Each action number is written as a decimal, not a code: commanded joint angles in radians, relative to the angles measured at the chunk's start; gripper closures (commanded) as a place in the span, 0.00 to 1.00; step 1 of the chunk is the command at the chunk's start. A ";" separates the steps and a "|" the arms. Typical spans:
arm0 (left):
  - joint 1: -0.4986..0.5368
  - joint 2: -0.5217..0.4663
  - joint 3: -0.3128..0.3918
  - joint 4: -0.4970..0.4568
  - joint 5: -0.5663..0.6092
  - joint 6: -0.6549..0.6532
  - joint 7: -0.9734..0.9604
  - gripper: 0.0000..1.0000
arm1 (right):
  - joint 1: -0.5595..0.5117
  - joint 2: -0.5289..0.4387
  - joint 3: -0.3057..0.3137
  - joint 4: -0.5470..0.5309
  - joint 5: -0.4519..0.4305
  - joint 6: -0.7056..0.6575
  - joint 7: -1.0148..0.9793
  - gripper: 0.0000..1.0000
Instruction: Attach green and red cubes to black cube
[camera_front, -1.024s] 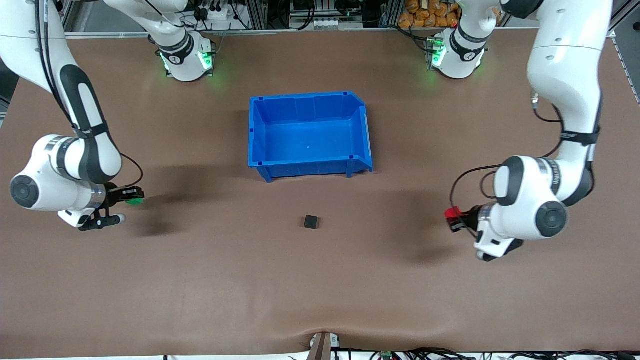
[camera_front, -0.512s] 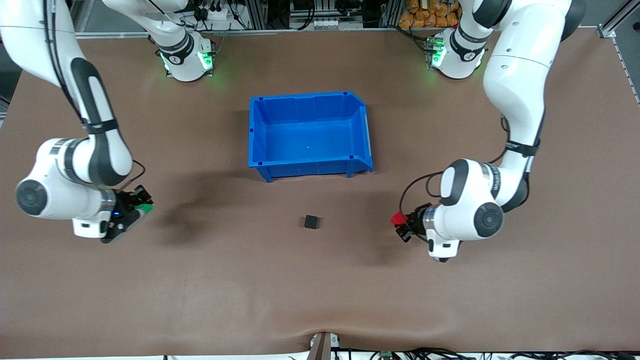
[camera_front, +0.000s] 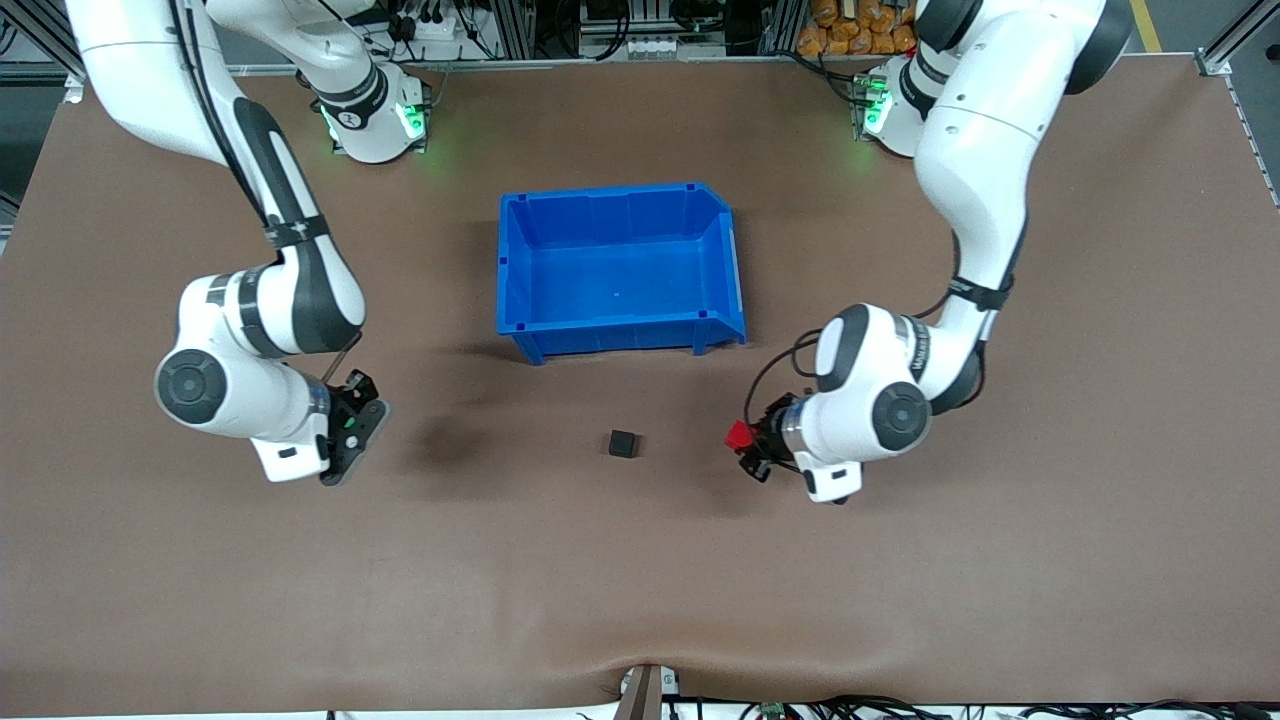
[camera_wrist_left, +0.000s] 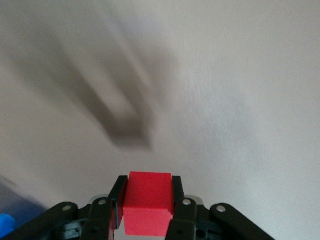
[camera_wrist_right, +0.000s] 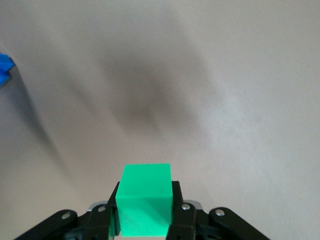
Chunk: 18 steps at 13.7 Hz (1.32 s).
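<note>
Step in hand, by my read: transport, both arms carrying their cubes in toward the black cube (camera_front: 622, 443), nothing attached yet.

Left gripper (camera_front: 752, 442) sits right of centre in the front view, over bare table between the black cube and the left arm's end, jaws clenched on the red cube (camera_front: 738, 434). Left wrist view confirms it: red cube (camera_wrist_left: 148, 202) pinched between the two black fingers (camera_wrist_left: 176, 194), low centre of frame.

Right gripper (camera_front: 352, 432) is left of centre in the front view, over the table toward the right arm's end, well apart from the black cube. Jaws clamped on the green cube (camera_wrist_right: 145, 199), clear in the right wrist view; only a green speck shows in the front view.

Black cube: small, matte, plain faces, lying flat on the brown table (camera_front: 640, 580), just below centre of the front view, nearer the camera than the blue bin (camera_front: 620, 340), untouched.

Next move likely calls for each arm to line its cube's face square with a side of the black cube and press in from its own end without shoving it. The right arm has more ground to cover.
</note>
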<state>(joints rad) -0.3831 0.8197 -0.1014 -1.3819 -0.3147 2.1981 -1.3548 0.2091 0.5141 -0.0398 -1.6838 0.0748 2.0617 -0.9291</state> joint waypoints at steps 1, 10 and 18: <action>-0.048 0.044 0.009 0.027 -0.021 0.081 -0.111 1.00 | 0.042 0.035 -0.008 0.030 -0.001 0.027 -0.066 1.00; -0.125 0.122 0.009 0.075 -0.063 0.219 -0.306 1.00 | 0.113 0.040 -0.008 0.033 -0.007 0.040 -0.068 1.00; -0.146 0.196 0.009 0.150 -0.063 0.249 -0.290 0.97 | 0.116 0.040 -0.008 0.042 -0.007 0.038 -0.062 1.00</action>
<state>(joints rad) -0.5172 0.9783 -0.1005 -1.2800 -0.3568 2.4443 -1.6477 0.3155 0.5385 -0.0401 -1.6734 0.0741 2.1086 -0.9874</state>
